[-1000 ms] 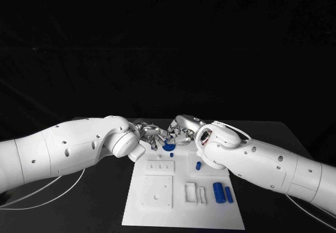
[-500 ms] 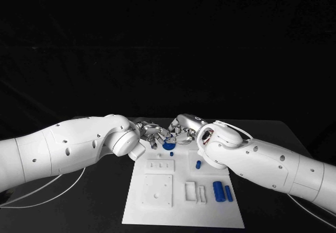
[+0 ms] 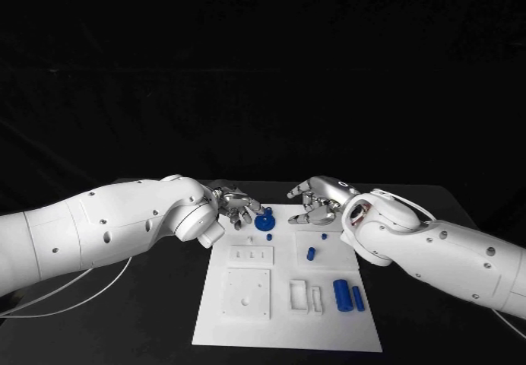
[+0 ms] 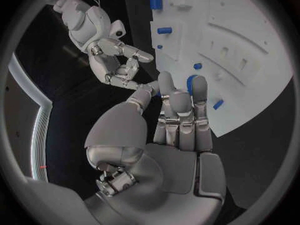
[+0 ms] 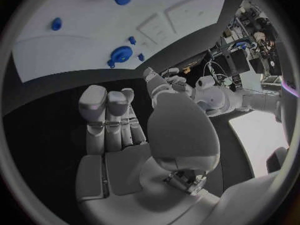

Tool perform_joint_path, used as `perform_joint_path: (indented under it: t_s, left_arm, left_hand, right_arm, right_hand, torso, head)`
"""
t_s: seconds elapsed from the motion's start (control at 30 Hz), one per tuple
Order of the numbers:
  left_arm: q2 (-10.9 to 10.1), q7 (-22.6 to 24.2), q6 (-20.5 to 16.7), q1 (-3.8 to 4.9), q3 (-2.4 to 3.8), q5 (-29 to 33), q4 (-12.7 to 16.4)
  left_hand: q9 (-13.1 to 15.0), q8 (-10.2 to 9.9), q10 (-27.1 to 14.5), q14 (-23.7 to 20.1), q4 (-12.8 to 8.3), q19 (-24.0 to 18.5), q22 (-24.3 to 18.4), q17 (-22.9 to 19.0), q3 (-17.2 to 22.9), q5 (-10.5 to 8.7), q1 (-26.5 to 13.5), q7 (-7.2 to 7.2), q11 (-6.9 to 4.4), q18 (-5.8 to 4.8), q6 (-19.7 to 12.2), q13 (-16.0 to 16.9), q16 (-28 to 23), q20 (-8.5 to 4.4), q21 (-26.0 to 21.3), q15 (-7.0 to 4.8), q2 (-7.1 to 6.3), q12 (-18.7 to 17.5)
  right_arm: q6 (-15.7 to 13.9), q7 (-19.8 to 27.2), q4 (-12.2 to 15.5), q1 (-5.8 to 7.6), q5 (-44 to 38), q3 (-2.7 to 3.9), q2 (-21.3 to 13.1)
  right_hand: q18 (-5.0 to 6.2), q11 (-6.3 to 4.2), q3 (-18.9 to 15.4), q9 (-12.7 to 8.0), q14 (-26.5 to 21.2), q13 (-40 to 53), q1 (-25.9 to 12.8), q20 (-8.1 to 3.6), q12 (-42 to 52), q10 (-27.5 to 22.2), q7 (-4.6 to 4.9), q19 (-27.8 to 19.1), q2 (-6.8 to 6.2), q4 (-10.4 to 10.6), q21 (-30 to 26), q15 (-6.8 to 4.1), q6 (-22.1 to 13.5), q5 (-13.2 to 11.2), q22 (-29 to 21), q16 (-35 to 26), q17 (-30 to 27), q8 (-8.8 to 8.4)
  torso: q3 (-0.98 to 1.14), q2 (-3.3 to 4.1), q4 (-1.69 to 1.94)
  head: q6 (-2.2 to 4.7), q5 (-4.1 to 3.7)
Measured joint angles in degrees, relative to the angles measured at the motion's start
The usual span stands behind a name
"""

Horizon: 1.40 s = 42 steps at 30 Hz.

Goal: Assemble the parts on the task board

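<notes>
Head view: left hand (image 3: 239,205), centre of frame, holds its fingertips in the air near a round blue part (image 3: 264,223) at the white board's (image 3: 252,334) upper edge; it does not grip the part. Right hand (image 3: 318,201), just right of it, fingers curled, holds nothing. Blue cylinders (image 3: 347,297) lie lower right.

The head view looks down from above and behind both arms onto the black table (image 3: 153,304), taking in the whole flat white rectangular task board (image 3: 252,334) at middle range. The left wrist view sits close behind the silver many-fingered left hand (image 4: 172,112), facing past it across the board's far end toward the silver right hand (image 4: 115,60). The right wrist view sits close behind that right hand (image 5: 125,130), facing the same end. All three share the round blue plastic part (image 3: 264,223) (image 4: 192,81) (image 5: 120,53) there.
</notes>
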Motion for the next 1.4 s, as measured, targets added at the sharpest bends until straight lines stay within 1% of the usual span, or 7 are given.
perform_joint_path:
  t_s: [0.13,0.27,0.57,0.6,0.73,0.97,1.4]
  left_arm:
    - [-0.02,-1.25,0.98,-0.13,-0.04,-1.69,0.01]
    - [0.32,-2.84,2.72,-0.39,-0.15,-3.23,-0.14]
    - [2.31,-5.72,6.77,-1.91,-0.38,-6.05,-1.81]
    - [2.45,-5.93,7.11,-2.08,-0.40,-6.31,-1.94]
    - [2.93,-6.77,8.48,-2.76,-0.41,-7.58,-2.31]
    - [3.03,-7.74,10.02,-3.38,-0.41,-9.96,-2.36]
    - [2.66,-9.02,11.20,-4.89,-0.41,-14.33,-2.53]
  left_hand:
    - [0.01,0.00,0.20,0.10,-0.48,0.00,0.60,-0.40,0.36,0.43,-1.13,-0.01,-0.21,0.00,0.01,0.50,1.15,0.00,0.62,-0.10,0.24,1.42]
    - [0.84,0.02,-0.01,0.11,-0.50,0.00,0.94,-0.52,0.36,0.42,-1.74,-0.02,-0.41,0.00,0.02,1.08,2.33,0.00,1.02,-0.10,0.39,2.65]
    - [1.30,0.08,-0.01,0.28,1.09,0.00,1.27,-0.81,0.13,-2.24,-3.61,-0.02,-0.41,0.00,0.02,2.24,4.27,0.00,1.26,-0.27,2.01,4.59]
    - [1.30,0.08,-0.02,0.27,1.18,0.00,1.27,-0.81,0.04,-2.48,-3.71,-0.02,-0.41,-0.53,0.02,2.30,4.27,0.00,1.26,-0.29,2.11,4.59]
    - [2.06,0.08,-0.02,0.25,1.60,0.00,1.32,-0.87,0.02,-3.13,-4.04,-0.02,-0.41,-0.62,0.02,2.38,4.53,0.00,1.26,-0.31,2.45,4.59]
    - [2.96,0.05,-0.03,0.17,1.83,0.00,1.40,-0.95,-0.21,-3.80,-3.85,-0.02,-0.43,-0.61,0.02,2.66,4.76,0.01,1.26,-0.39,2.66,5.10]
    - [3.30,-0.02,-0.11,0.10,1.91,0.00,1.64,-0.95,-0.29,-4.03,-3.57,-0.02,-0.51,-0.56,0.02,2.91,5.60,0.01,1.30,-0.47,2.93,5.46]
  right_arm:
    - [0.00,0.61,0.26,-0.15,0.80,0.18,-2.20]
    - [-0.02,1.19,0.12,-0.24,2.24,0.92,-3.67]
    - [-0.91,2.06,-1.68,-0.22,7.38,4.10,-4.23]
    - [-1.01,2.10,-1.89,-0.16,7.85,4.37,-4.20]
    - [-1.45,2.28,-2.85,-0.01,9.80,5.37,-3.90]
    - [-1.94,2.53,-4.10,0.20,11.87,6.40,-3.22]
    - [-2.19,2.76,-5.08,0.25,13.62,6.84,-2.91]
  right_hand:
    - [-0.01,-0.18,1.80,0.00,-0.01,-0.52,0.11,0.00,0.00,-0.17,-0.11,0.00,0.11,-1.86,-0.21,0.00,0.69,1.47,0.00,0.00,-0.10,0.00]
    - [0.00,-0.17,2.56,0.00,-0.01,-0.79,-0.23,0.00,0.26,-0.17,-0.07,0.00,0.45,-2.62,-0.21,0.00,1.10,1.96,0.00,0.00,-0.10,0.00]
    - [0.00,-0.17,2.84,0.01,-0.01,-1.04,-0.77,-0.01,0.26,-0.17,-0.10,0.00,0.65,-2.90,-0.21,0.00,1.85,3.67,-0.01,0.00,-0.25,0.00]
    - [0.00,-0.17,2.87,0.01,-0.01,-1.05,-0.85,0.00,0.27,-0.17,-0.10,0.00,0.57,-2.93,-0.21,0.00,1.85,3.79,0.00,0.00,-0.25,0.00]
    - [0.00,-0.17,3.03,0.01,-0.01,-1.15,-0.91,-0.01,0.26,-0.17,-0.10,0.00,0.51,-3.09,-0.42,0.00,1.85,5.21,0.00,-0.26,-0.38,0.00]
    - [0.00,-0.17,3.42,0.01,-0.01,-1.33,-0.91,-0.01,0.26,-0.17,-0.32,0.00,0.51,-3.48,-0.73,0.00,2.06,6.60,0.00,-0.26,-0.46,0.00]
    - [-0.01,-0.37,3.67,0.01,-0.01,-1.46,-1.35,-0.01,0.26,-0.37,-0.17,0.00,0.51,-3.72,-0.73,0.00,2.63,7.51,-0.01,-0.24,-0.45,0.00]
  torso:
    - [0.08,-0.06,-0.24]
    - [0.26,-0.24,-0.59]
    - [0.60,-0.90,-0.99]
    - [0.64,-0.97,-0.99]
    - [0.69,-1.22,-1.03]
    - [0.79,-1.59,-1.05]
    - [0.76,-1.58,-1.02]
  head:
    - [-0.36,0.27]
    - [-0.80,0.56]
    - [-1.99,0.94]
    - [-2.21,0.96]
    - [-2.97,1.03]
    - [-3.99,1.09]
    - [-4.69,1.14]
